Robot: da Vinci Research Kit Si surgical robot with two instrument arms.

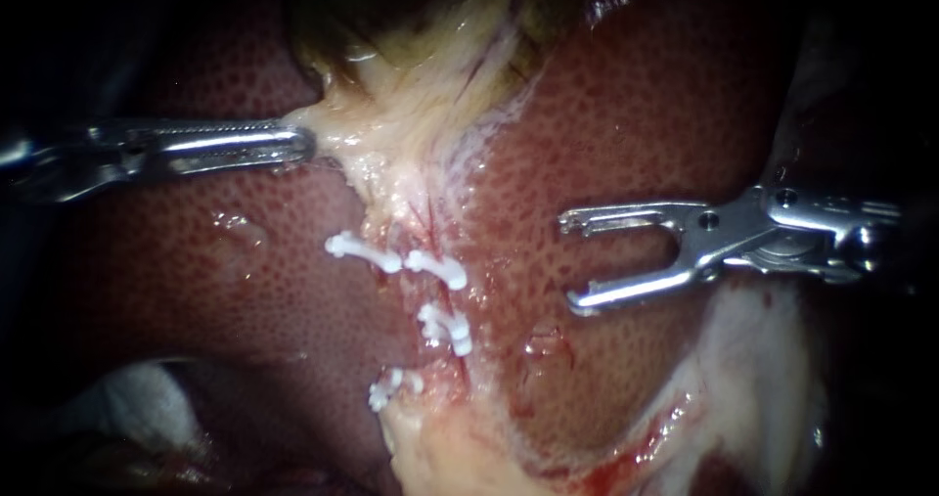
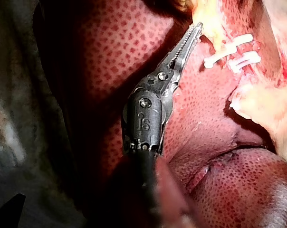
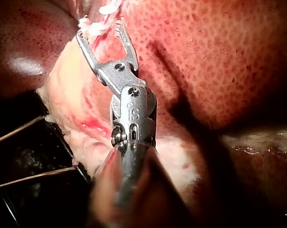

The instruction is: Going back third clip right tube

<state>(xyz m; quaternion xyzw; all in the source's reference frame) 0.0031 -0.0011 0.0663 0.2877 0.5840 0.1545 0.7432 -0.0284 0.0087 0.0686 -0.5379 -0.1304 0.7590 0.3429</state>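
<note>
Several white clips sit on the pale tissue strand that runs down from the gallbladder (image 1: 391,17): one at the left (image 1: 364,251), one beside it (image 1: 437,268), one lower (image 1: 445,328) and one lowest (image 1: 386,388). My right instrument (image 1: 569,264) hovers over the liver (image 1: 636,114) to the right of the clips, its jaws wide open and empty. In the right wrist view its open jaws (image 3: 101,29) stand just short of the clips (image 3: 105,12). My left instrument (image 1: 303,144) is shut on pale tissue (image 1: 337,129) under the gallbladder, also seen in its wrist view (image 2: 195,32).
White gauze (image 1: 137,398) lies at the lower left in the endoscope view. Pale fatty tissue (image 1: 753,379) with a bloody edge runs below my right instrument. In the left wrist view two clips (image 2: 229,47) lie beside the left jaws.
</note>
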